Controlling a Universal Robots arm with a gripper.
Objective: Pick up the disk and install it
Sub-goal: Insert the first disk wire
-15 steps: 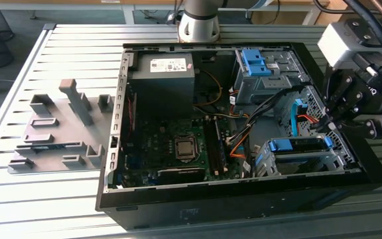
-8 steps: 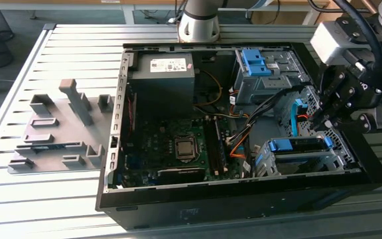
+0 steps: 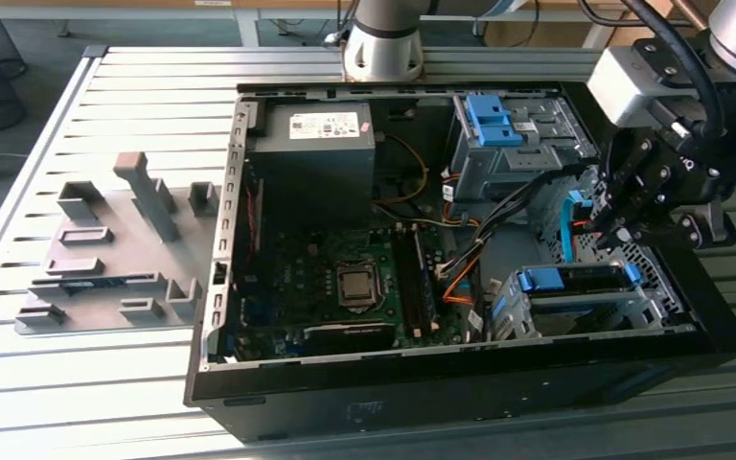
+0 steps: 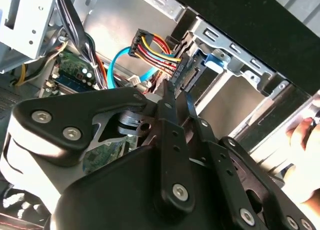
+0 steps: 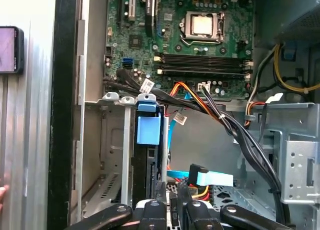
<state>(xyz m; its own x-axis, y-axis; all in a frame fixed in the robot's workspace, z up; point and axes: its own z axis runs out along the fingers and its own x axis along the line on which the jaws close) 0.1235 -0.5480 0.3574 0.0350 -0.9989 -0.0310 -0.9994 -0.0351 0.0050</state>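
Down inside the open computer case (image 3: 471, 383), the gripper (image 3: 613, 228) hangs with fingers (image 4: 167, 98) nearly closed, holding nothing. Just beside and below it, the disk (image 3: 570, 281) sits in its metal bay (image 3: 586, 311), blue frame showing.

I see the gripper (image 4: 170, 98) as matt black metal links with bright steel screws. Just beside its fingertips, the disk (image 5: 148, 129) shows a glossy blue plastic carrier tab in a dull grey sheet-metal cage (image 5: 112, 140). Further off, the slatted table (image 3: 126, 383) is brushed aluminium.
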